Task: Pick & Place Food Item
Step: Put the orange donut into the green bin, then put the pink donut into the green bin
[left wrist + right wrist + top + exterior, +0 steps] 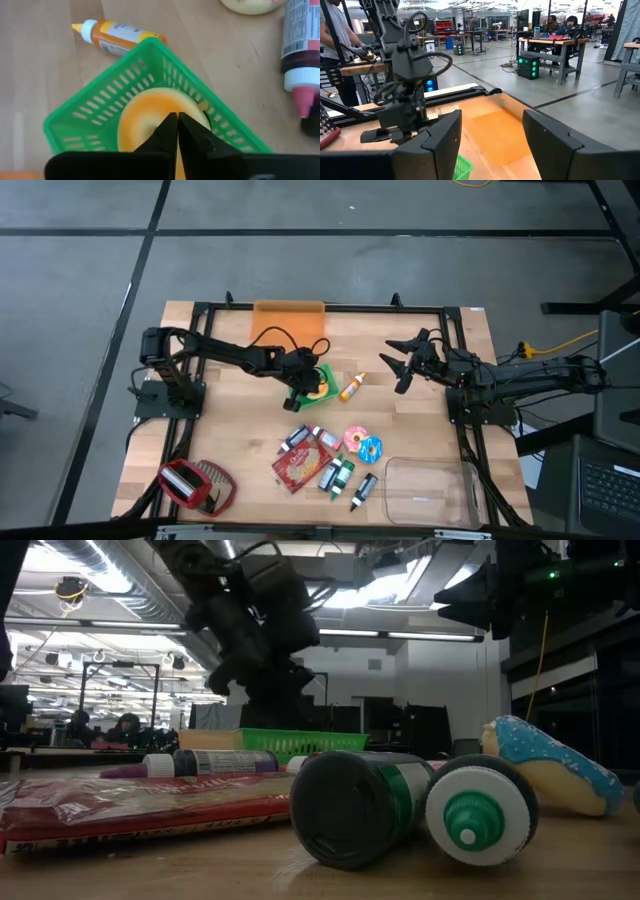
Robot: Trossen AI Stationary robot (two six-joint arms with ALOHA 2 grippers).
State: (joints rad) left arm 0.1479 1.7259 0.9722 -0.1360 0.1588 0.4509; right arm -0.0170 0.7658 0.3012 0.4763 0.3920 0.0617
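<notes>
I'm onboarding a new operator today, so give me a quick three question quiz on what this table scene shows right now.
1. True or false: the left gripper is shut above the orange donut in the green basket.
2. What lies on the table just beyond the basket's corner: A) orange bottle, B) cheese grater, C) clear container?
3. Fill in: the right gripper hangs ____, holding nothing.

Key
1. True. The fingers are together over the donut.
2. A, the orange bottle.
3. Open, away from the food items.
</notes>
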